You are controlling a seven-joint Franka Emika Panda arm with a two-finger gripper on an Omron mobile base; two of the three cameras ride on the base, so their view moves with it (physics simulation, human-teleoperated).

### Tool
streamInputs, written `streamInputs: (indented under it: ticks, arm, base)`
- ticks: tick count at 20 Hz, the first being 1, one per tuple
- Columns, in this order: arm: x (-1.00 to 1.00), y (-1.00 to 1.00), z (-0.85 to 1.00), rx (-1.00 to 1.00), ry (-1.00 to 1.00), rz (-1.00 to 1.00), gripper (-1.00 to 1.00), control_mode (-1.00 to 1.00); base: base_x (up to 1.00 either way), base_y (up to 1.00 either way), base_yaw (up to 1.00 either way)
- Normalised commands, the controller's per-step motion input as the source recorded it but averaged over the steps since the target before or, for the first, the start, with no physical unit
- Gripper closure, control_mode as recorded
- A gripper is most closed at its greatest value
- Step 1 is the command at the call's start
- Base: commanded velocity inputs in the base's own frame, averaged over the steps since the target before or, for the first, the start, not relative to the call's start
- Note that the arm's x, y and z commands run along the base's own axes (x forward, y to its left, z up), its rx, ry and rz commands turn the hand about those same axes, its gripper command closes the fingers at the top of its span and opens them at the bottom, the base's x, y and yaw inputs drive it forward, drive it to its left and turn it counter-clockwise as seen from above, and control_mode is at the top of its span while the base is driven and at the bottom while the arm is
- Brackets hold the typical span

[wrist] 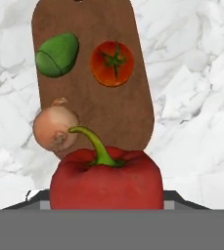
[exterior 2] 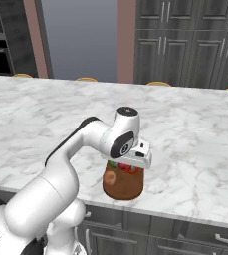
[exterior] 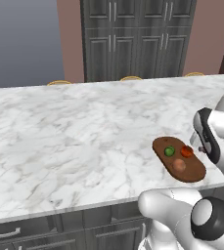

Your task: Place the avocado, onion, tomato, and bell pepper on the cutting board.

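The dark wooden cutting board (wrist: 118, 117) lies on the marble counter with three things on it. These are the green avocado (wrist: 57, 54), the orange-red tomato (wrist: 112, 63) and the tan onion (wrist: 55, 128) at its edge. My gripper (exterior 2: 130, 168) is shut on the red bell pepper (wrist: 106, 180), whose green stem curls upward, and holds it just over the board's near end. In the left base view the cutting board (exterior: 194, 173) carries the avocado (exterior: 169, 151), the tomato (exterior: 187, 151) and the onion (exterior: 179, 166), with my hand to its right.
The board sits close to the counter's front edge (exterior: 84, 205), over dark drawers. White marble counter (exterior: 74, 132) spreads wide to the left and behind. Dark cabinets (exterior: 138, 39) stand along the far wall.
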Motion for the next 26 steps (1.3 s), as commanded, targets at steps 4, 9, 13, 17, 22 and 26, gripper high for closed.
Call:
streamInputs:
  ticks: [4,9,13,17,22,26]
  arm:
    - [0.24,0.0,-0.2,0.0,0.05,0.0,1.0,-1.0]
    - [0.3,0.0,-0.17,0.0,0.04,0.0,1.0,-1.0]
    - [0.07,0.0,-0.33,0.0,0.06,0.0,1.0,-1.0]
    - [0.01,0.0,-0.35,0.0,0.06,0.0,1.0,-1.0]
    - [0.01,0.0,-0.25,0.02,0.02,0.0,1.0,-1.0]
    - [0.0,-0.07,-0.26,0.05,0.0,0.0,1.0,-1.0]
  base:
    - [0.0,0.0,0.0]
    - [0.0,0.0,0.0]
    - [0.0,0.0,0.0]
    - [0.0,0.0,0.0]
    - [0.0,0.0,0.0]
    - [0.0,0.0,0.0]
